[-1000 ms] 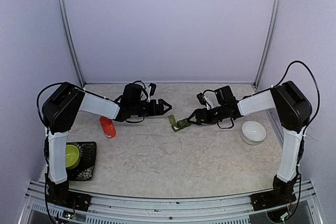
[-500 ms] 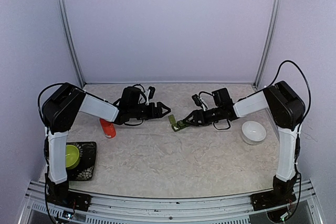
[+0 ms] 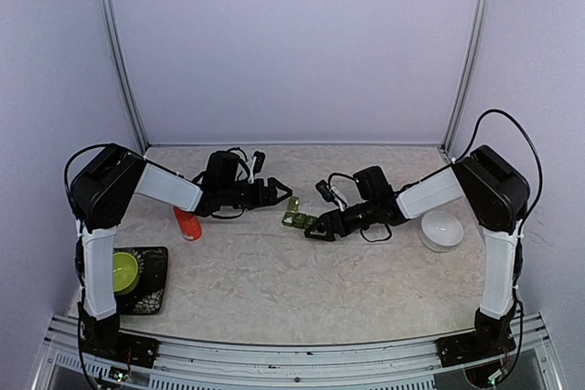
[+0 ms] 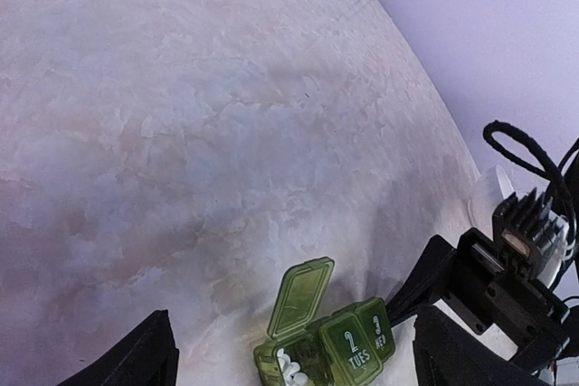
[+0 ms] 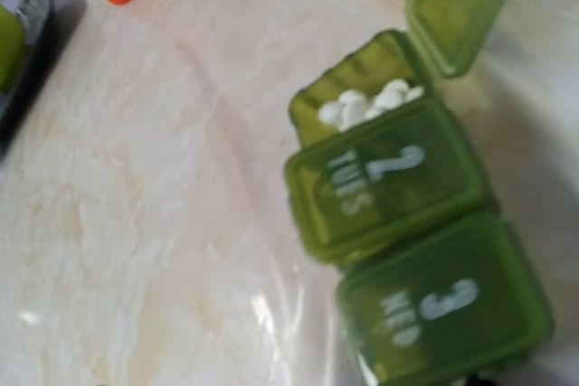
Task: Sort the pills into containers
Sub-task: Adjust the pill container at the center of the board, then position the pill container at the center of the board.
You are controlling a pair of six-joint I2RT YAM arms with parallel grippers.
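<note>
1. Well behind the left end effector [image 3: 281, 198], beside its arm, an orange bottle [image 3: 187, 223] sits on the counter [image 3: 302, 289]. It seems to have no part in this step.
2. The left end effector is spread wide and holds nothing. Its fingers [image 4: 136, 359] stand far apart, and the task's thing lies just ahead of their tips.
3. That thing is the pill box [image 4: 330, 345], three green cells in a row on the counter between the two end effectors. The end cell nearest the left end effector has its lid [image 4: 303, 296] up and the pills [image 5: 366, 101] heaped inside. The TUES cell [image 5: 389, 187] and the WED cell [image 5: 443, 314] are closed.
4. The right end effector [image 3: 318, 227] sits close against the WED end. It is spread wide, but I cannot tell whether it touches the box.
5. The step in hand is probably opening the next cell.
   - Steady the box from the WED end.
   - Lift the TUES lid by its free edge alone.
   - Keep the box flat, because a tilt would likely spill the open cell.
6. Well behind the right end effector, a white bowl [image 3: 441, 229] sits beside that arm.
</note>
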